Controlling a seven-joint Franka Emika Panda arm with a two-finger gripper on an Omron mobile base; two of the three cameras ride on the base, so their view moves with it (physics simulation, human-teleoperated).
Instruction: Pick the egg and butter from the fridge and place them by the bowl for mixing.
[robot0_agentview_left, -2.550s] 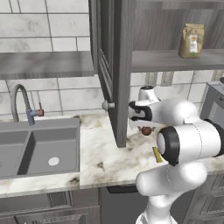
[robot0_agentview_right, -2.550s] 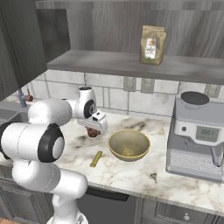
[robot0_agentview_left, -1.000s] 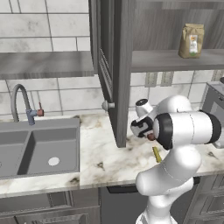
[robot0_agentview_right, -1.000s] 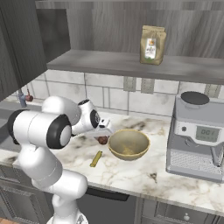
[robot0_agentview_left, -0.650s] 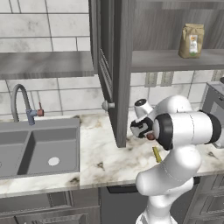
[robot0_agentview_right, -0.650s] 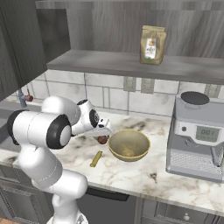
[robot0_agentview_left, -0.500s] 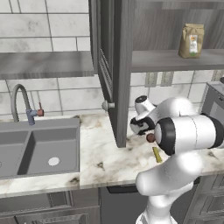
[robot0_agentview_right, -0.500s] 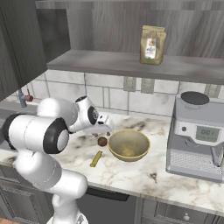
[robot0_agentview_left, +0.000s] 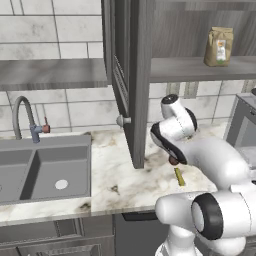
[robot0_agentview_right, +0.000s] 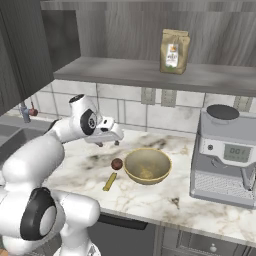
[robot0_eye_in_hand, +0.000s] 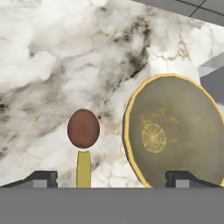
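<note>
A brown egg (robot0_agentview_right: 116, 163) lies on the marble counter just left of the yellow-tan bowl (robot0_agentview_right: 147, 165). The slim yellow butter (robot0_agentview_right: 110, 181) rests on the counter right in front of the egg. My gripper (robot0_agentview_right: 108, 143) hovers a short way above and behind the egg, open, with nothing between its fingers. Looking down in the hand view, the egg (robot0_eye_in_hand: 83, 128) and butter (robot0_eye_in_hand: 83, 169) sit left of the bowl (robot0_eye_in_hand: 175, 135), and my gripper (robot0_eye_in_hand: 114, 178) stands wide apart. From the left base view the egg (robot0_agentview_left: 173, 160) and butter (robot0_agentview_left: 179, 176) peek out under my arm. The fridge is out of view.
A grey coffee machine (robot0_agentview_right: 227, 155) stands right of the bowl. A brown paper bag (robot0_agentview_right: 174, 51) sits on the shelf above. An open dark cabinet door (robot0_agentview_left: 127, 75) hangs over the counter left of my arm, and the sink (robot0_agentview_left: 40, 170) lies farther left.
My gripper has spread wider and risen from the egg, which stays on the counter beside the bowl. Butter and bowl have not moved.
</note>
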